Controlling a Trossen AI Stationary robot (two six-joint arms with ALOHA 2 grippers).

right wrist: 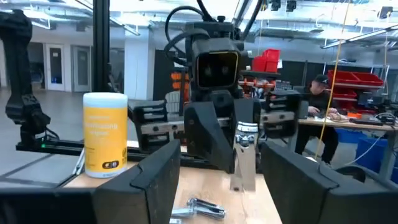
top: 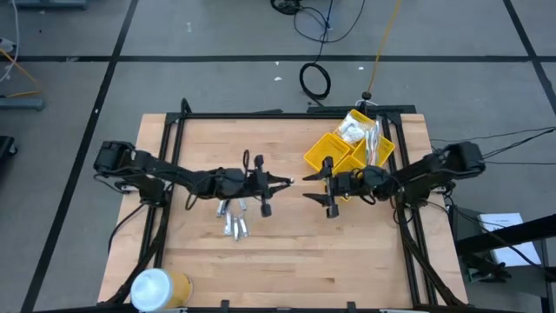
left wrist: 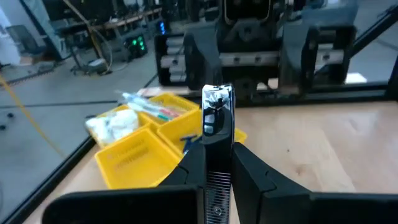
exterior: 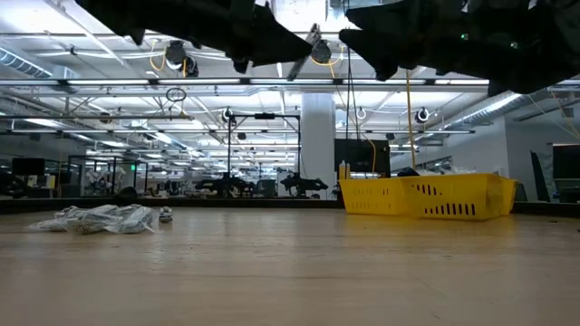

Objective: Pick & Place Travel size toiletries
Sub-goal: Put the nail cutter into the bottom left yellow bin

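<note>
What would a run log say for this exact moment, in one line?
left gripper: shut on silvery tube, mid-air | right gripper: open, facing it | yellow bin: partly filled

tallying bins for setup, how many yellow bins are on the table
1: the yellow compartmented bin sits at the table's far right, beside the right gripper. None other shows, though the arms could hide something.

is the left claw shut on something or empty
Shut on a small silvery tube. In the left wrist view the left claw has both dark fingers pressed against the tube, which sticks out between them above the wooden table.
</note>
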